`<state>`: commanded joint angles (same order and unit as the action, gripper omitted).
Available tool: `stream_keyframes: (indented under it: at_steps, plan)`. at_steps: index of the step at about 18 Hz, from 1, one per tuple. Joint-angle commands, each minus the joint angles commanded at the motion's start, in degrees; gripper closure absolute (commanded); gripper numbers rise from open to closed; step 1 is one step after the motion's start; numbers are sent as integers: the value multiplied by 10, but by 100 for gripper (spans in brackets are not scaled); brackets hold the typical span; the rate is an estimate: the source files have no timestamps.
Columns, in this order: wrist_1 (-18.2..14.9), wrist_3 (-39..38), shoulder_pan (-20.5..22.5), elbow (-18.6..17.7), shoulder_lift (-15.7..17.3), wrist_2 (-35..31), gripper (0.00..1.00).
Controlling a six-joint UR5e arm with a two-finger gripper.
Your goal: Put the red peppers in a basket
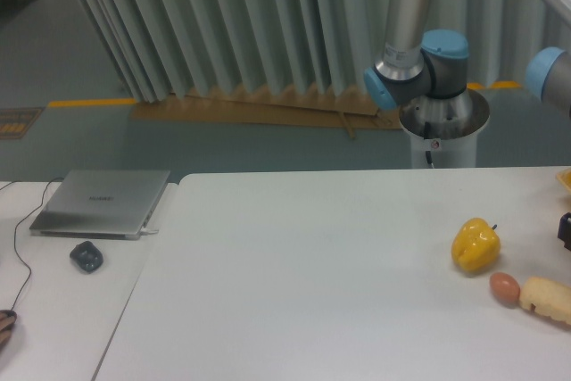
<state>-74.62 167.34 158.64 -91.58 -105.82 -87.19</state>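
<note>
No red peppers show in the camera view, and no basket can be made out. The arm's base (434,109) stands behind the table's far edge, and its links rise out of the top of the frame. At the right edge a small dark piece (566,230) pokes into view above the table. It looks like part of my gripper, but its fingers are cut off by the frame.
A yellow pepper (475,244), a brown egg (504,287) and a pale bread-like piece (547,299) lie at the table's right. A yellow-orange sliver (564,178) shows at the right edge. A laptop (103,202) and a dark mouse (86,256) sit on the left table.
</note>
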Motion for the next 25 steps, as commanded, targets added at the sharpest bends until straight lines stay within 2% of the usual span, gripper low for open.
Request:
stream_keyframes:
  at_steps: [12,20,25]
  plan:
    - [-43,1,80,10,33,38,67]
    - [-39,3,152,11,36,37,67]
    - [-37,42,185,17,23,39,67]
